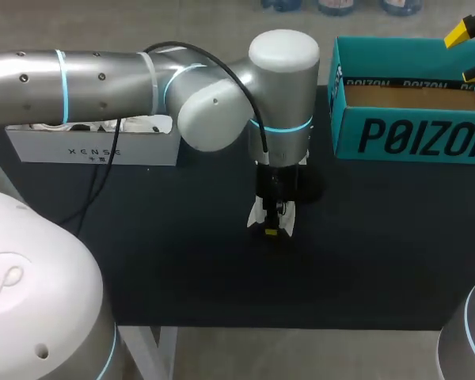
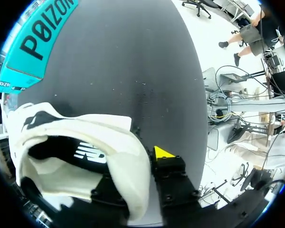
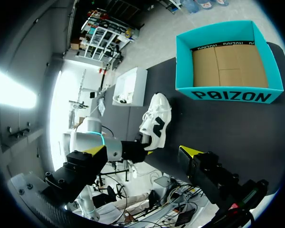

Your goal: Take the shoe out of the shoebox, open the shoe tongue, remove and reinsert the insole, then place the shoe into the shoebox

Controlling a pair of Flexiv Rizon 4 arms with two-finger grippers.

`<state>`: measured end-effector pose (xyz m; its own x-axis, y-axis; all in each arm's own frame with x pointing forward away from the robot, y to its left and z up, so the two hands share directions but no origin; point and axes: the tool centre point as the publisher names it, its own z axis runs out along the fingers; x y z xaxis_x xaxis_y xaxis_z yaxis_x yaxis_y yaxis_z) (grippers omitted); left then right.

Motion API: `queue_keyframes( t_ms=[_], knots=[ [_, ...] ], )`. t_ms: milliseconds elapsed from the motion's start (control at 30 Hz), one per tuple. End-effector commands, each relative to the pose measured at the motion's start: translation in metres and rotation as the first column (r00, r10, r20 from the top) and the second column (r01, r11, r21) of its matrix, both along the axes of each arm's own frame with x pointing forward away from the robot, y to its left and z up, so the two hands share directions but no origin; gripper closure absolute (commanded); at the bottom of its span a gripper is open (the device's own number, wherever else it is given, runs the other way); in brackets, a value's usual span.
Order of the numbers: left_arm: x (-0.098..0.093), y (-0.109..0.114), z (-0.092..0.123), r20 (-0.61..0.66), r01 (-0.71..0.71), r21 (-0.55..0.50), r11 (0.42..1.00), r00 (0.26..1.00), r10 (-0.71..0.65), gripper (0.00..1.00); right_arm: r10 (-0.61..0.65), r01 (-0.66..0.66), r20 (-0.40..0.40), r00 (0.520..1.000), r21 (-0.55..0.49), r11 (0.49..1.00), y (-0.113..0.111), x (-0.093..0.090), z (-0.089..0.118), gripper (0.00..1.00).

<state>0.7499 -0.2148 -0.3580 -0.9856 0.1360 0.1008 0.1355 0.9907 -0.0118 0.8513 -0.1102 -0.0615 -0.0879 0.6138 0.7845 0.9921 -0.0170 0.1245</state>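
Observation:
The white shoe [image 3: 156, 121] with a black logo stands on the black table, in front of the teal shoebox [image 1: 412, 138]. From above only white bits of the shoe [image 1: 256, 212] show under my left wrist. My left gripper [image 1: 275, 228] comes down on it at the table's middle. In the left wrist view the left gripper [image 2: 137, 166] is shut on the shoe [image 2: 85, 133] at its collar, one finger inside and the yellow-tipped finger [image 2: 162, 153] outside. My right gripper [image 1: 469, 52] hangs open and empty above the shoebox [image 3: 228, 95], whose cardboard floor is bare.
A white open case [image 1: 95, 142] with small items stands at the back left of the table [image 1: 182, 269]. The shoebox [image 2: 35, 42] sits at the back right, its near wall facing the shoe.

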Motion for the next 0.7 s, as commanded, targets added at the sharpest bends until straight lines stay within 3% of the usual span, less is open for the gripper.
queue_keyframes(
  t_ms=[33, 367, 700],
  knots=[
    [-0.005, 0.017, 0.032, -0.01, 0.044, 0.0, 0.999, 0.999, -0.044, 1.0, 0.001, -0.001, -0.003, 1.0, -0.003, 1.0, 0.0, 0.002, 0.0, 0.0],
    [-0.012, 0.054, 0.08, -0.058, 0.328, -0.025, 0.944, 0.943, -0.329, 1.0, 0.001, -0.001, -0.003, 1.0, -0.003, 1.0, 0.0, 0.002, 0.0, 0.0],
    [-0.012, 0.054, 0.08, -0.058, 0.328, -0.025, 0.944, 0.943, -0.329, 1.0, 0.001, -0.001, -0.003, 1.0, -0.003, 1.0, 0.0, 0.002, 0.0, 0.0]
  ],
)
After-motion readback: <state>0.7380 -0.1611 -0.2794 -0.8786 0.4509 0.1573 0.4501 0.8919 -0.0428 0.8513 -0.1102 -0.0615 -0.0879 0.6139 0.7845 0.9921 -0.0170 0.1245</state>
